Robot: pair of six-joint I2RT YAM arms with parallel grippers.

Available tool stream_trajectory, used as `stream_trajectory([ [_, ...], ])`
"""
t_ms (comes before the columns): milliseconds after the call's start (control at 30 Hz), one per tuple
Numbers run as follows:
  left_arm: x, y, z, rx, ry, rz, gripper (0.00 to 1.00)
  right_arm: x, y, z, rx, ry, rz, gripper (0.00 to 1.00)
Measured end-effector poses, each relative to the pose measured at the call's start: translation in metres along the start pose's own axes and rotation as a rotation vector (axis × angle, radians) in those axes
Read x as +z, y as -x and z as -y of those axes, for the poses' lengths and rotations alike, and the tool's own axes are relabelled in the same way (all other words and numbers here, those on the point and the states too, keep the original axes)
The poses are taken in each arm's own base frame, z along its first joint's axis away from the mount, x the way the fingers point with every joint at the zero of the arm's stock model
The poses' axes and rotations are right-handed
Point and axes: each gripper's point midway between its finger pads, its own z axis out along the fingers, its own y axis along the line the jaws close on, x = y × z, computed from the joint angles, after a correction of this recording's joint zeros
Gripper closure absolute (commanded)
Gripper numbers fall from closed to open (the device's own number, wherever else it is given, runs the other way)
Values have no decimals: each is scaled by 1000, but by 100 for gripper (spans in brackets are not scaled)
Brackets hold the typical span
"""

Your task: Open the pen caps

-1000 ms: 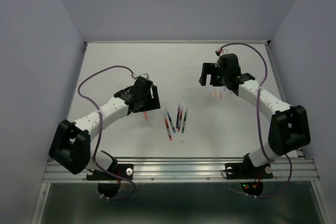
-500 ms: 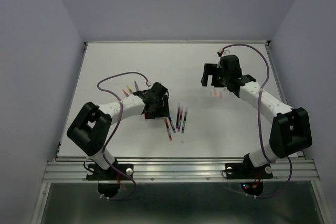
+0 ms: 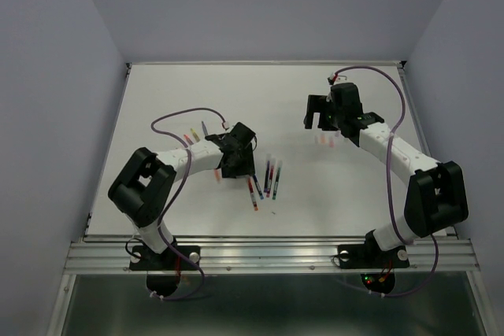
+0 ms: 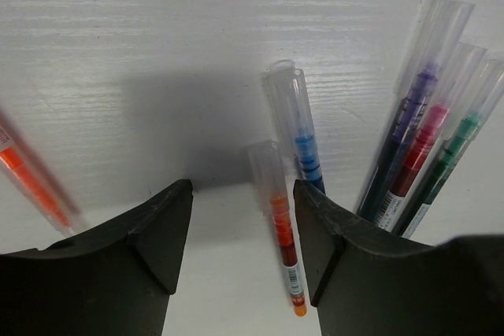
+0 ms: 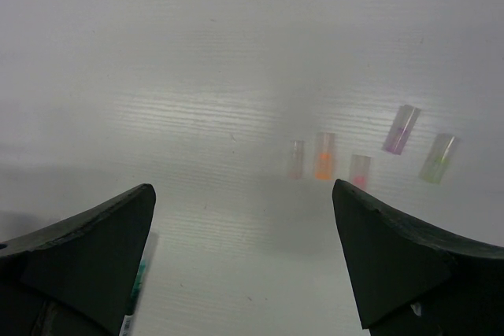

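Pen caps, five loose, lie on table below right hand, wide open, empty; left hand, part-open, grips nothing, straddles capped orange pen w/ others beside.

Identify the left arm and the right arm by their white tubular links, joined by bulky black joint housings. You will find a thin purple cable routed along each arm, ending in a small white connector. Each base is black; red and green indicator lights show below the right one. The left gripper and the right gripper carry matte black, wedge-shaped fingers with smooth faces.
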Motion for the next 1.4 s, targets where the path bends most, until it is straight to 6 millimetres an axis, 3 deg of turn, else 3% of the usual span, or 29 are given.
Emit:
stream_trajectory([
  [400, 4, 2, 10, 21, 14, -10, 42, 2, -1, 4, -1, -20, 0, 0],
  [567, 7, 2, 13, 31, 24, -8, 58, 3, -2, 5, -1, -28, -2, 0],
  [767, 7, 0, 9, 25, 55, -6, 68, 3, -1, 8, -1, -45, 4, 0],
  [900, 7, -1, 8, 24, 67, -9, 82, 3, 0, 9, -1, -50, 5, 0],
  [967, 7, -1, 8, 28, 76, -9, 97, 3, 0, 10, -1, -54, 7, 0],
  [1200, 6, -1, 7, 31, 100, -4, 100, 4, 0, 7, -7, -39, 6, 0],
  [1400, 2, 2, 0, 29, 138, 12, 100, -4, -9, -16, -28, 112, -5, 0],
])
